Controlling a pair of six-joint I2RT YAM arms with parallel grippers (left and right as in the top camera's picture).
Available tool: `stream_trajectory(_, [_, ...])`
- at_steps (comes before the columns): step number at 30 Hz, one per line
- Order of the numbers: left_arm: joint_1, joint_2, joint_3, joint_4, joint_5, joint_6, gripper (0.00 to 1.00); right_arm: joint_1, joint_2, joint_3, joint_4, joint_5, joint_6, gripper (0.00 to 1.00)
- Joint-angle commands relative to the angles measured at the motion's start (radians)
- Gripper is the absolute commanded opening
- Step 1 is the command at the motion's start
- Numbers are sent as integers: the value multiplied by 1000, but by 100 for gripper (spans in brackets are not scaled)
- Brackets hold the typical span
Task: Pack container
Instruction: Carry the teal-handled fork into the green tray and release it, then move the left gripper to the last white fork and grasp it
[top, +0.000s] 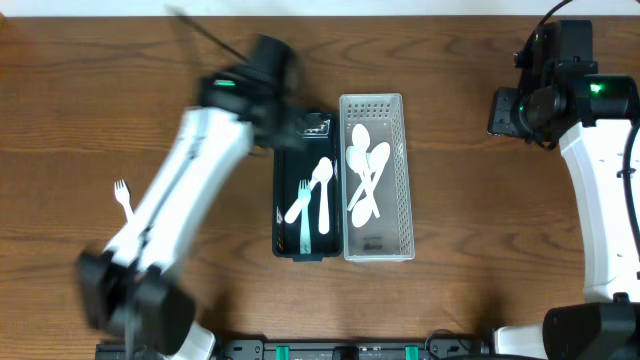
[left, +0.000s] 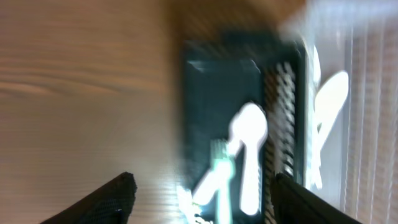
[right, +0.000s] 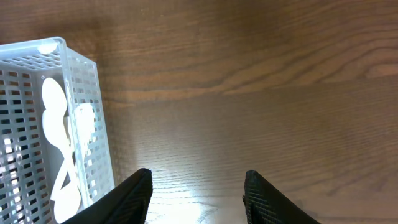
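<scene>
A dark tray (top: 284, 200) holds white plastic spoons and a pale teal fork; it also shows blurred in the left wrist view (left: 217, 93). Beside it on the right a white perforated basket (top: 404, 180) holds white spoons (top: 365, 165); it shows in the right wrist view (right: 93, 112). One white fork (top: 123, 193) lies alone on the table at the left. My left gripper (left: 205, 199) is open and empty, over the far end of the dark tray, blurred by motion. My right gripper (right: 196, 199) is open and empty over bare wood at the far right.
The wooden table (top: 480, 200) carries only these items. The left arm (top: 170, 200) stretches diagonally over the left half. The right arm (top: 600, 180) stands along the right edge.
</scene>
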Motion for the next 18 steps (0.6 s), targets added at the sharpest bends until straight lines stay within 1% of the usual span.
stream_trajectory(1, [191,-90,19,-40,-83,16,75,-8,2,-5,-3,11,-15,52])
stream_trajectory(5, [440,-100,16,-86,-82,24,78,-8,2,-5,-3,11,-14,52])
stream_trajectory(6, [520,-94,4,-84,-82,29,79,-8,2,-5,-3,11,-14,52])
stream_trajectory(10, [701,-39,-23,-63,-79,29,79,-8,2,-5,-3,10,-7,53])
stream_trajectory(13, [771,41,-27,-46,-79,51,79,-8,2,-5,-3,10,0,53])
stream_trajectory(18, [807,204,-27,-22,-79,96,79,-8,2,-5,-3,10,8,53])
